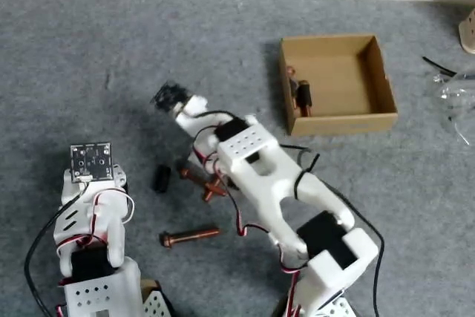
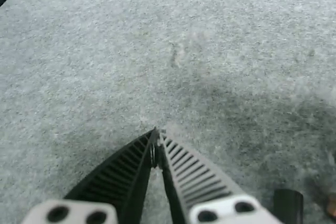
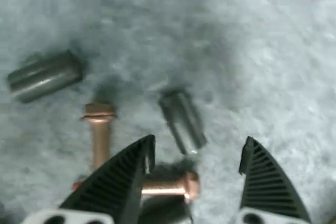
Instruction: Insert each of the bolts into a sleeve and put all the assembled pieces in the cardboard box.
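Beneath the right gripper (image 3: 198,145), jaws spread, lie copper-coloured metal bolts (image 3: 100,129) and short dark cylindrical sleeves (image 3: 182,120) on grey carpet (image 1: 111,50): likely rigid, slick, apt to roll; pinch mid-shaft. Left gripper (image 2: 156,141) sits pressed together nearby. Farther off, a brown cardboard box (image 1: 345,122) holds assembled pieces (image 1: 303,96).

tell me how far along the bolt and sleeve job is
Done: two copper bolts in dark sleeves lie in the brown cardboard box. In hand: nothing; the right claw is open, the left claw shut and empty. Left: at least two bare copper bolts and two dark metal sleeves.
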Robot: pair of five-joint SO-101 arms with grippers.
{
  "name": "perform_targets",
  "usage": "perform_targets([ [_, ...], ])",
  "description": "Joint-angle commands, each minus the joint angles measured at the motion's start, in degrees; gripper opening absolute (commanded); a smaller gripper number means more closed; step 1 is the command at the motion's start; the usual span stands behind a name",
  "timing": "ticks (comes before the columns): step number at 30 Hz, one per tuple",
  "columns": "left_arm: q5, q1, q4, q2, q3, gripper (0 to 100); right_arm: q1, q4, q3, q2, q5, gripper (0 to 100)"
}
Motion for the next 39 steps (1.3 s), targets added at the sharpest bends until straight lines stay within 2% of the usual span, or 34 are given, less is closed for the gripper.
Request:
perform_targets([
  [1,0.4,1.2,-1.6,-0.7,0.0,1,-1.7,0.3,-2.3,1.2,2.9,23.8],
  [6,0.4,1.2,-1.6,-0.7,0.0,1,-1.1,-0.2,-5.5,6.5,6.4,23.8],
  [15,0.4,1.3,-1.6,-0.7,0.0,1,-0.9,0.0,-11.4,15.8,6.9,22.8],
  [19,0.4,1.3,-1.6,-0.7,0.0,1,0.3,0.0,-11.4,15.9,6.7,2.6],
  [20,0.4,1.3,-1.6,-0.7,0.0,1,0.7,0.0,-11.4,15.9,6.5,0.1],
  [26,0.4,1.3,-1.6,-0.7,0.0,1,3.6,0.2,-11.1,15.9,6.5,0.5],
  [31,0.4,1.2,-1.6,-0.7,0.0,1,5.8,7.3,-11.6,14.8,5.5,0.5],
  [36,0.4,1.2,-1.6,-0.7,0.0,1,6.7,8.1,-10.3,5.5,-0.4,0.5],
  [39,0.4,1.2,-1.6,-0.7,0.1,1,7.7,7.5,-4.1,-1.6,-1.2,0.5],
])
